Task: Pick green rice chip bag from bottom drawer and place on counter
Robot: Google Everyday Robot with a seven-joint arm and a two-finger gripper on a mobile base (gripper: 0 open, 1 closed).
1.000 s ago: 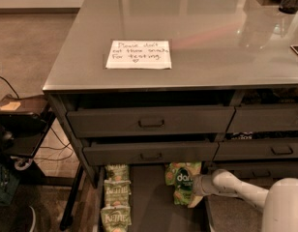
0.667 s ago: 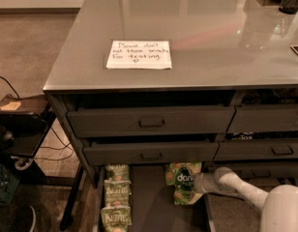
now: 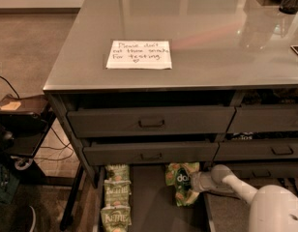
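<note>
Now gripper [image 3: 194,181] closer, at grn bag [image 3: 178,179]

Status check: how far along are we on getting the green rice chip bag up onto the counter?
Done: the bottom drawer is open and the tool is down inside it, at the right edge of the green rice chip bag. In hand: securing the bag, which lies on the drawer floor. Left: lifting it out and setting it on the counter.

A robot-testing lab: end effector [image 3: 193,181] in bottom drawer [image 3: 149,199], handwritten testing note [image 3: 139,55].
</note>
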